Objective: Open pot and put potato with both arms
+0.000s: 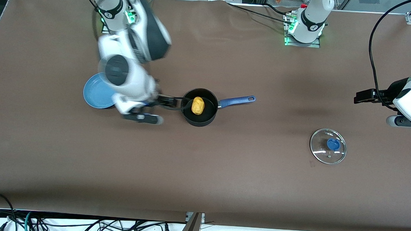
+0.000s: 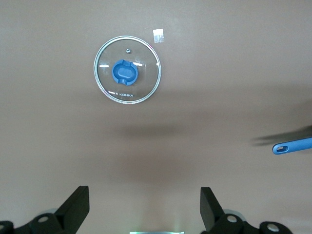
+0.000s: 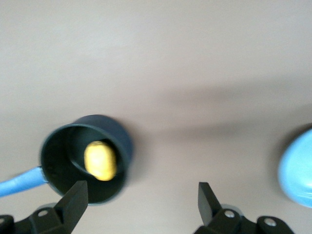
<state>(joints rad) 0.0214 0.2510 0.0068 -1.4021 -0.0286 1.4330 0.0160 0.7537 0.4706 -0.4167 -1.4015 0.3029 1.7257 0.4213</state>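
The black pot (image 1: 205, 117) with its long blue handle (image 1: 236, 100) stands uncovered mid-table. The yellow potato (image 1: 198, 105) lies inside it. My right gripper (image 1: 161, 103) is open and empty, over the table between the pot and the blue plate. In the right wrist view the pot (image 3: 58, 161) with the potato (image 3: 100, 160) sits beside one of my fingers (image 3: 75, 202), and the right gripper (image 3: 141, 204) holds nothing. My left gripper (image 1: 401, 117) waits open and empty over the left arm's end of the table. It also shows in the left wrist view (image 2: 145, 207).
The glass lid with a blue knob (image 1: 328, 146) lies flat on the table toward the left arm's end, nearer the front camera than the pot; it also shows in the left wrist view (image 2: 127, 69). A round blue plate (image 1: 97, 91) lies beside the right gripper, and shows in the right wrist view (image 3: 297, 168).
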